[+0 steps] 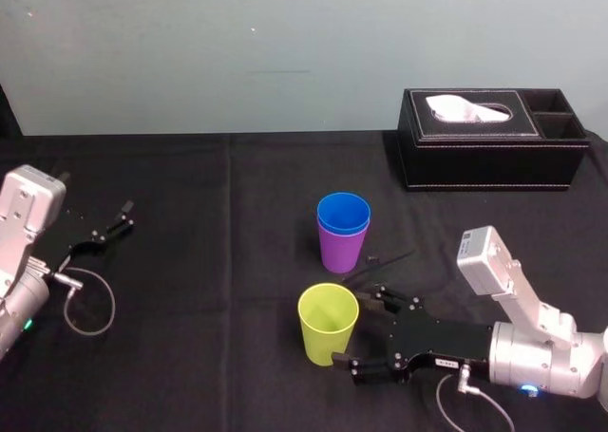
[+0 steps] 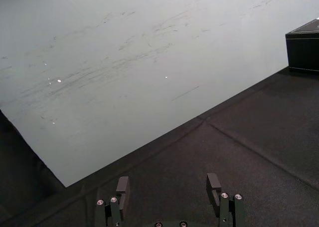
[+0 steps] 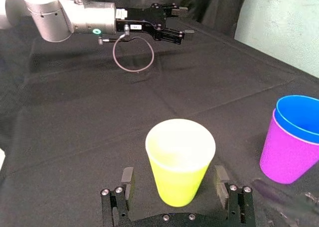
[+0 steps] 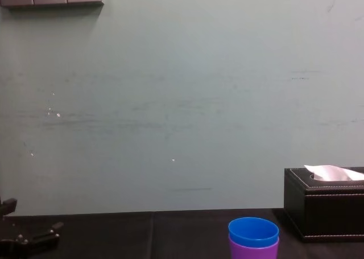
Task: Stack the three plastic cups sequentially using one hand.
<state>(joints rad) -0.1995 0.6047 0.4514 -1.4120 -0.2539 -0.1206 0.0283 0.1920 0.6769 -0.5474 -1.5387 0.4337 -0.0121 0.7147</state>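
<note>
Released right pincer (image 1: pixel 356 328) is straddling yellow-green cup (image 1: pixel 328 323). Blue cup (image 1: pixel 343 214) is nesting in purple cup (image 1: pixel 340 249). Left pincer (image 1: pixel 123 216) is idling released at left

purple cup (image 4: pixel 253 252) chopped off by chest view's bottom edge, just the rim band shows | blue cup (image 1: pixel 343 214) lower half buried inside it | tissue box (image 4: pixel 324 210) runs off that view's right edge
</note>
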